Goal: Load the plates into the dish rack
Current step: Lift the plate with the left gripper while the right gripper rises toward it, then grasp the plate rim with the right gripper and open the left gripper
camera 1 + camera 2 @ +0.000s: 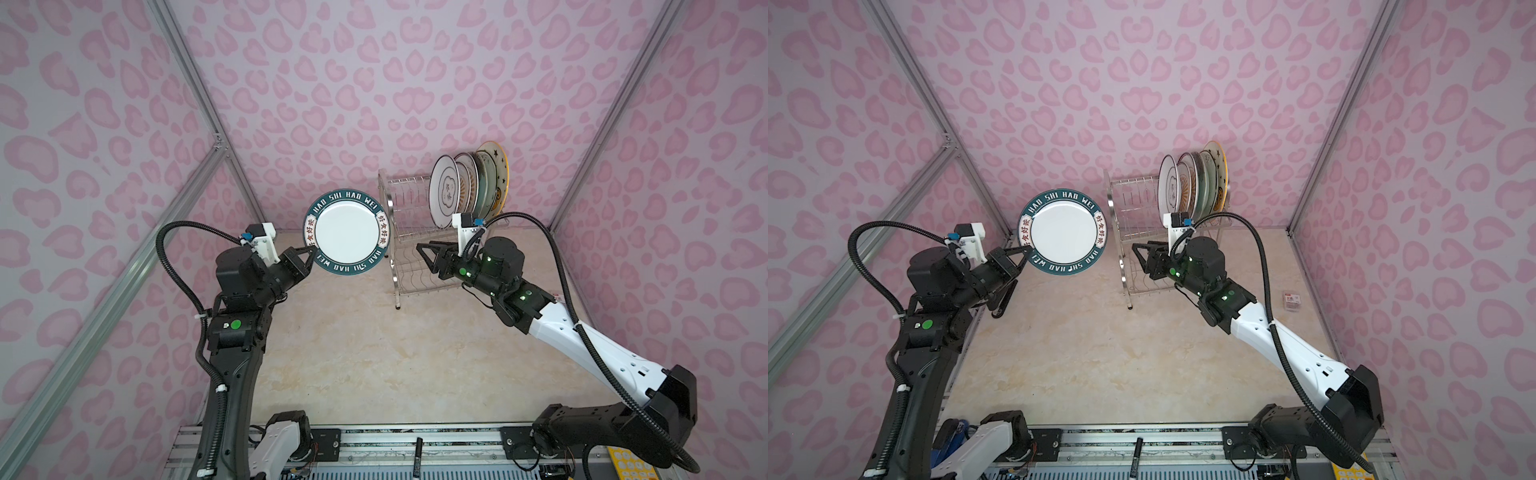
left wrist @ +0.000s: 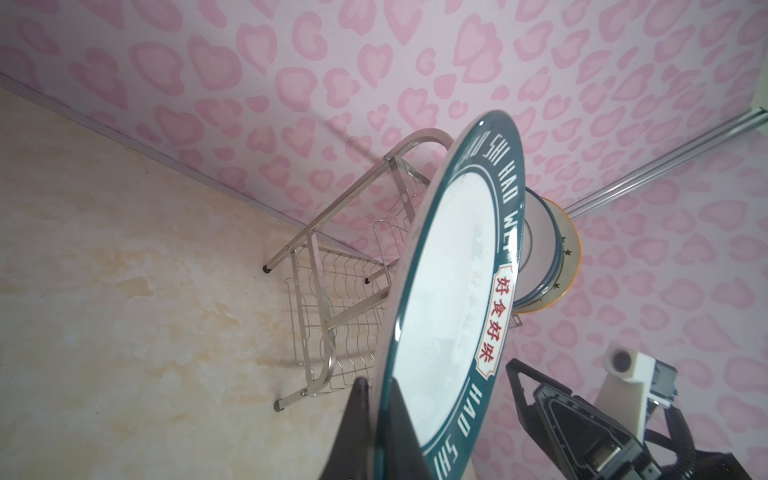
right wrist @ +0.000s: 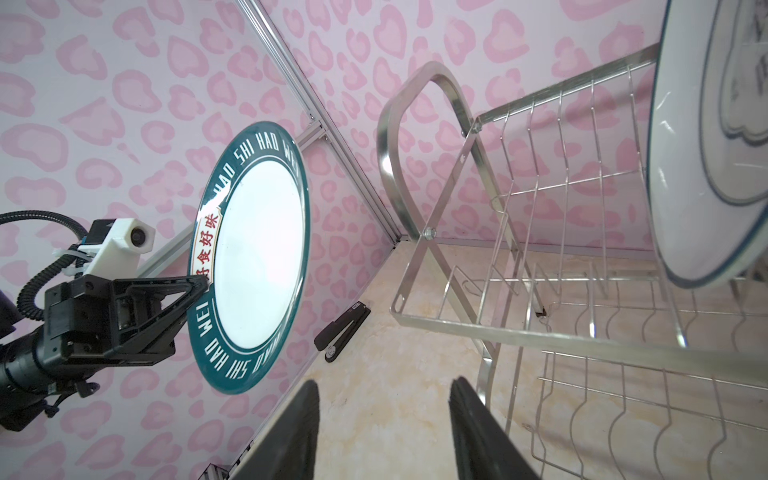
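Observation:
My left gripper [image 1: 313, 251] [image 1: 1027, 251] [image 2: 380, 384] is shut on the rim of a plate with a dark lettered rim [image 1: 347, 230] [image 1: 1063, 232] [image 2: 449, 291] [image 3: 257, 266]. It holds the plate upright in the air, left of the dish rack [image 1: 390, 249] [image 1: 1121, 232] [image 2: 324, 291] [image 3: 478, 328]. Several plates stand in the right end of the rack's upper tier, the nearest a black-ringed white one [image 1: 444, 191] [image 1: 1169, 187] [image 3: 706, 166]. An orange-rimmed one with stars [image 1: 496, 174] [image 2: 565, 257] stands at the back. My right gripper [image 1: 426, 247] [image 1: 1142, 247] [image 3: 384, 386] is open and empty in front of the rack's lower tier.
A black stapler [image 3: 343, 330] [image 1: 1003, 299] lies on the table by the left wall. A small red-and-white box [image 1: 1292, 300] sits near the right wall. A black marker [image 1: 417, 455] rests on the front rail. Pink patterned walls close in three sides.

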Motion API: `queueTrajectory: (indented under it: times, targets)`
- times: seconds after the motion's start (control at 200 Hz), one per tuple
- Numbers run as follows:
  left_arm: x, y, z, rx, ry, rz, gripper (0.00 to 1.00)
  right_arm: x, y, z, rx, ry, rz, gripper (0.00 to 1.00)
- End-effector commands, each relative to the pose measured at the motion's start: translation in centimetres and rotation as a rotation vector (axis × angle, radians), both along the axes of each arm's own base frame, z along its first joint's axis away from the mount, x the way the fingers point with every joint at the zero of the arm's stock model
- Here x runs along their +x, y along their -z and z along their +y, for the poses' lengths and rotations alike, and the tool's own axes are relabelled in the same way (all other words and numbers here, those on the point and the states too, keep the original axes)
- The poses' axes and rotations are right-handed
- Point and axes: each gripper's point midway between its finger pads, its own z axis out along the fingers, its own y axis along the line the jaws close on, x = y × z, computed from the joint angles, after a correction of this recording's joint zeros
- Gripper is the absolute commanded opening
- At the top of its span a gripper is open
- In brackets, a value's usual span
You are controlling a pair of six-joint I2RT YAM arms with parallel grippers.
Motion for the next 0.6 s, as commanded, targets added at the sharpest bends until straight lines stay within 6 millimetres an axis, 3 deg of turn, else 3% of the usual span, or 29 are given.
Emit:
queueTrajectory:
  times: [0.0,0.43,0.595]
  targets:
    - [-0.8,-3.4,-1.4,-0.033,0.093,-0.139,0.03,-0.1,-1.3,0.9,0.022,-0.034,-0.018,0.53]
    - [-1.9,-4.5,-2.5,-0.058,0.167,-0.199,0.03,-0.8,-5.9,4.9,0.070,-0.166,-0.094,0.55]
    - [-2.0,-4.7,-2.3,-0.054,0.150,-0.206,0.03,-0.7,-6.6,4.8,0.085,-0.144,-0.101,0.54]
